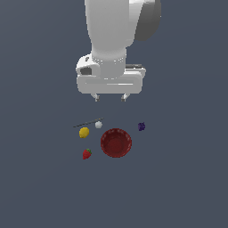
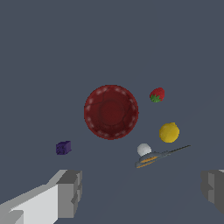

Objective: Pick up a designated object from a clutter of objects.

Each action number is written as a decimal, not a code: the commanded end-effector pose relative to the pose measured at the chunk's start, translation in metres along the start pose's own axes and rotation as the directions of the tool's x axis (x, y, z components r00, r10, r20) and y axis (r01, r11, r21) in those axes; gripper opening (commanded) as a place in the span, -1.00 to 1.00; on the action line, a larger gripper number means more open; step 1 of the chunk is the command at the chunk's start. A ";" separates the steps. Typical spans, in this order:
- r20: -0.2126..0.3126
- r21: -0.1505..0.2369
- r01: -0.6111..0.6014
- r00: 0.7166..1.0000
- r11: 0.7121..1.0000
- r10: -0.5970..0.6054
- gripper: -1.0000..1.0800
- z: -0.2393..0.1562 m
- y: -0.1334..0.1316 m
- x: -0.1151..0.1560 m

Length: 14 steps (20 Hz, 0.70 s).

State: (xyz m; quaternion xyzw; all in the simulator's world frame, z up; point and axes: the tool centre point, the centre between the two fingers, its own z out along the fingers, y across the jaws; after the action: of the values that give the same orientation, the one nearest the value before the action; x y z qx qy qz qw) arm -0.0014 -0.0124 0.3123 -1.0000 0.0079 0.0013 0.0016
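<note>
The tiny red strawberry (image 1: 87, 154) with a green top lies on the grey floor at the exterior view's left of the dark-red bowl (image 1: 116, 142). It also shows in the wrist view (image 2: 157, 94) beside the bowl (image 2: 111, 112). My gripper (image 1: 110, 98) hangs high above the clutter, open and empty, with the fingers (image 2: 70, 192) spread wide. The yellow lemon (image 1: 84, 132), white ball (image 1: 98, 124), scissors and purple blob (image 1: 141, 126) lie around the bowl.
In the wrist view the lemon (image 2: 169, 132), ball (image 2: 144, 149), scissors (image 2: 162, 155) and purple blob (image 2: 63, 148) lie near the bowl. Bare grey floor surrounds the cluster.
</note>
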 end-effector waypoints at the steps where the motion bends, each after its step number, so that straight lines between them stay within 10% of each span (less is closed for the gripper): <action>1: 0.000 0.000 0.000 1.000 1.000 0.000 0.92 0.000 0.000 0.000; 14: -0.018 0.025 0.004 1.000 1.000 -0.003 0.92 -0.009 0.003 -0.001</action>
State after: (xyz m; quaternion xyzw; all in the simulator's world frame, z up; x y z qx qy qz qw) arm -0.0020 -0.0160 0.3213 -0.9999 0.0062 -0.0083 0.0138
